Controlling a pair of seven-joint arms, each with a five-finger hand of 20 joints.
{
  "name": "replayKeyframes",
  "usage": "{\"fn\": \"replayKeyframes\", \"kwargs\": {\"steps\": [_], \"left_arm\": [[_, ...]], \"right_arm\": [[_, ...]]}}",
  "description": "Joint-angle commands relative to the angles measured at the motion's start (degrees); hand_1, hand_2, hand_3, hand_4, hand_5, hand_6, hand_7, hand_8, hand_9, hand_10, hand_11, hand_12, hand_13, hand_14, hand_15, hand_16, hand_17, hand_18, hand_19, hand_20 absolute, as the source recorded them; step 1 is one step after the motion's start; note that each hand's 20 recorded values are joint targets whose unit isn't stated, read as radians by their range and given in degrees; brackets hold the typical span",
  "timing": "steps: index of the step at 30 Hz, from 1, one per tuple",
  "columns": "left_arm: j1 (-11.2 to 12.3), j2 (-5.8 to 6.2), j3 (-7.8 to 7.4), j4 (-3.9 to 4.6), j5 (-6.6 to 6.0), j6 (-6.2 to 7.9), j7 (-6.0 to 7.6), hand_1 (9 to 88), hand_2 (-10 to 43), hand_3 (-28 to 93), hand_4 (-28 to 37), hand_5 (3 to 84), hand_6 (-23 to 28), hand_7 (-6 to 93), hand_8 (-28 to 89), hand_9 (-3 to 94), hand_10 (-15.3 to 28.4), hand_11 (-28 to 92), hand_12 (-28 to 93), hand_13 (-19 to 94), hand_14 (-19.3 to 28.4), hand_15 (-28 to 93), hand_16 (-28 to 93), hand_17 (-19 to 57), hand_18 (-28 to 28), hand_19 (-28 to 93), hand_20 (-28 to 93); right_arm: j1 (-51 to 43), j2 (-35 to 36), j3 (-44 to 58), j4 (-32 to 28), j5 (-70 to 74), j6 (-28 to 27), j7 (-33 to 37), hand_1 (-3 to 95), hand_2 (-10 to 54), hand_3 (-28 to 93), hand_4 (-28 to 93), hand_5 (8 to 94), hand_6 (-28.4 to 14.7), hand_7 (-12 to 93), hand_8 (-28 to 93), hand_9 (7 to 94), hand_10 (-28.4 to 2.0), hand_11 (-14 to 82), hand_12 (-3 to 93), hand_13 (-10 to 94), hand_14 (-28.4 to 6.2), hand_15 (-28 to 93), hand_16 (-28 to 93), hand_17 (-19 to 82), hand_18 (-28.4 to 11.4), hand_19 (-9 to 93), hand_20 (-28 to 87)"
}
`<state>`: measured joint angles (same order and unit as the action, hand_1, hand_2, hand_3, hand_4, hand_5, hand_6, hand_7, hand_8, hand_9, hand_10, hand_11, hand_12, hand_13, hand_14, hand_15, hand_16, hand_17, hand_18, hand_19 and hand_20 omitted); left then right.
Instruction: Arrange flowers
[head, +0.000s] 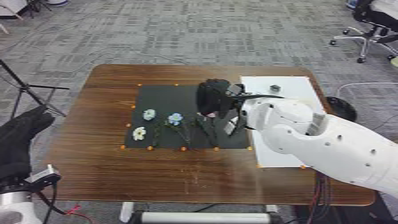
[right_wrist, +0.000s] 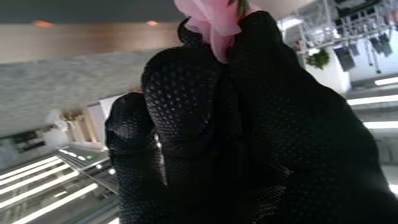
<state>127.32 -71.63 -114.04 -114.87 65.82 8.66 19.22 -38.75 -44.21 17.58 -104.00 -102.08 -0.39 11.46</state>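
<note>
Head view gives you the layout: right hand (head: 213, 100) over the dark mat (head: 164, 95), with a blue flower (head: 175, 118), a pale one (head: 149, 114) and a white one (head: 139, 133) laid out there, and the left hand (head: 19, 137) hanging by the table's (head: 195, 185) left side, fingers bent well inward. Right wrist view's got the fun detail though: pink flower (right_wrist: 213, 20) pinched in that glove's fingertips, petals poking out past them.

Black tripod (head: 26, 86), office chair (head: 384, 20), grey carpet (head: 195, 35)
</note>
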Motion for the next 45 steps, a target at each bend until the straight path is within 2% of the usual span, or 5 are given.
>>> {"fn": "replayKeyframes", "kwargs": {"steps": [1, 7, 14, 21, 45], "left_arm": [[-2.28, 1.85, 4.24, -0.18, 0.35, 3.31, -1.97, 22.4, 5.5, 72, -28.3, 49.7, 2.8, 13.5, -7, 48.7, 13.8, 20, 13, 39, 17.9, 23, 3, 3.6, 15.5, 22, 23], [-5.91, 3.59, 8.1, 0.1, 1.09, 6.51, -4.1, 22.4, 5.3, 72, -28.3, 49.5, 2.6, 13.7, -7, 48.6, 13.5, 20, 13, 39, 17.8, 23, 3, 3.5, 15.6, 22, 22], [-7.42, 4.04, 9.67, 0.35, 1.23, 6.74, -5.31, 22.3, 5.3, 72, -28.3, 49.2, 2.4, 13.9, -7, 48.3, 13.2, 20, 13, 39, 17.5, 22, 3, 3.4, 15.5, 22, 22], [-6.6, 3.74, 9.06, 0.05, 0.88, 6.46, -4.78, 22.2, 5.3, 72, -28.3, 48.9, 2.2, 14.2, -8, 48.0, 13.1, 20, 13, 39, 17.2, 22, 3, 3.4, 15.5, 21, 22], [-2.5, 0.9, 3.92, 0.48, 0.03, -0.6, -2.28, 21.9, 4.6, 72, -28.3, 48.0, 2.1, 14.8, -8, 47.3, 12.9, 20, 12, 39, 17.0, 22, 3, 3.0, 15.4, 21, 22]], "right_arm": [[-1.23, -9.87, 0.58, 4.65, -1.1, 3.0, 1.98, 62.7, -9.5, 58, -19, 80.7, 1.1, 21, 8, 86.7, -11.2, 5.0, 34.5, 83, -5.3, 52, 34, 38, -22.2, 76, 62], [-3.57, -14.82, 1.64, 9.94, -5.64, 2.79, 0.41, 62.6, -9.5, 58, -19, 80.8, 1.1, 21, 8, 86.7, -11.2, 4.8, 34.5, 83, -5.3, 52, 35, 38, -22.2, 76, 62], [-5.34, -16.99, 2.67, 14.95, -9.94, 3.83, 0.0, 62.4, -9.5, 58, -20, 80.8, 1.1, 21, 7, 86.6, -11.3, 4.6, 34.4, 83, -5.4, 52, 35, 38, -22.3, 76, 62], [-6.08, -17.77, 4.12, 17.75, -14.23, 3.21, -1.51, 62.2, -9.5, 58, -20, 80.4, 1.4, 21, 7, 85.8, -10.9, 4.1, 33.9, 82, -5.5, 52, 35, 38, -22.3, 76, 62], [-6.88, -18.46, 6.77, 17.24, -9.49, -0.79, 2.47, 48.0, -9.5, 65, -17, 68.4, -0.2, 17, 4, 71.5, -13.0, 14.0, 17.5, 78, -7.0, 54, 33, 35, -23.3, 75, 62]]}}
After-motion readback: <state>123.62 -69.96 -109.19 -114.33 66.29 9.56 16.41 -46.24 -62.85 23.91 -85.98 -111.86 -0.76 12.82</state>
